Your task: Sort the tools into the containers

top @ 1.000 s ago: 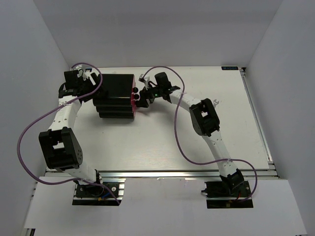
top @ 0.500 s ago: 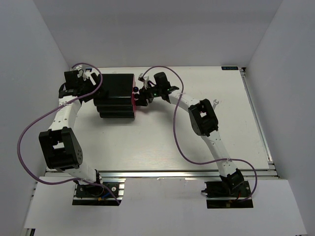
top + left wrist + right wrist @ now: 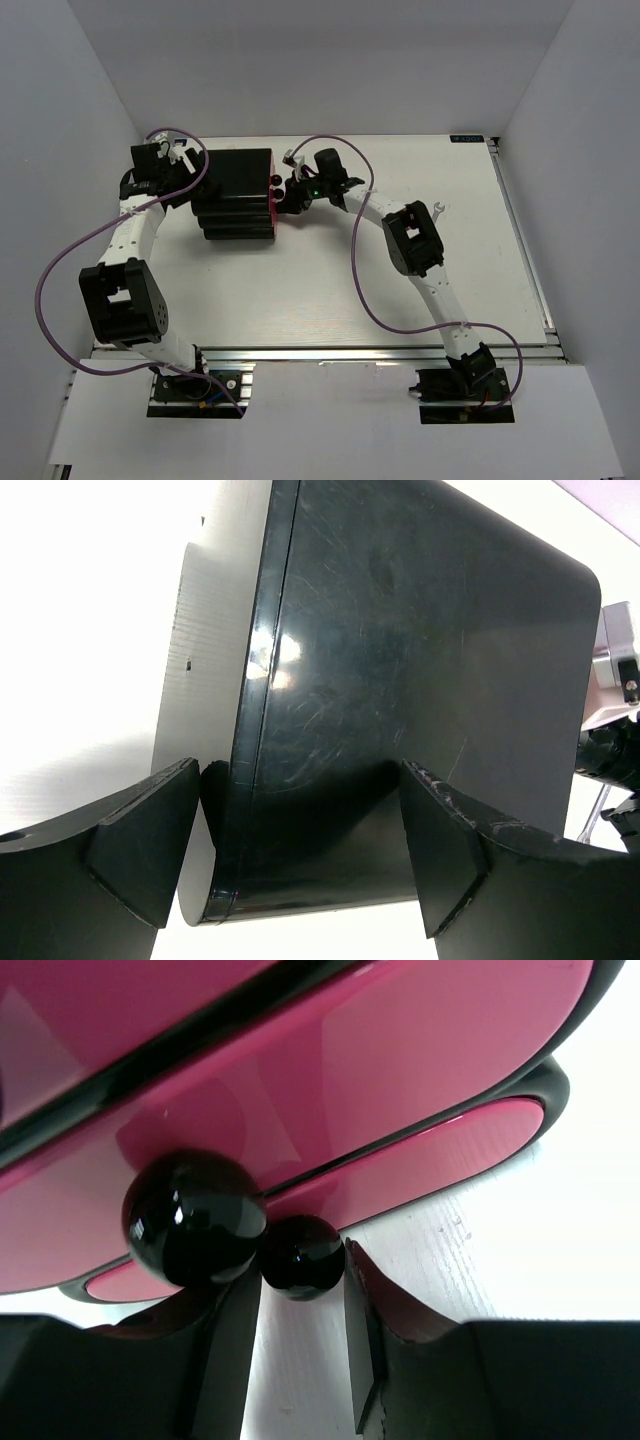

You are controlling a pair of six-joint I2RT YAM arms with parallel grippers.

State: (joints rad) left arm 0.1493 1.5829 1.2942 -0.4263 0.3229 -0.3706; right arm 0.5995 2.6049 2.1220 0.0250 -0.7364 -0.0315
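The drawers (image 3: 400, 1080) are glowing glossy magenta-pink. The knob (image 3: 195, 1218) and the lower knob (image 3: 300, 1255) are shining glossy black, catching pale reflections. The cabinet (image 3: 400, 680) is showing shiny black, crossed by fine pale scratches. The fingers (image 3: 225, 1370) are looking matte black. The arms (image 3: 135, 225) are showing white links with black joints, trailing purple cables (image 3: 356, 255). The table (image 3: 300, 290) is lying plain white.

left hand (image 3: 300, 845) spread wide, right hand (image 3: 303, 1305) gripping
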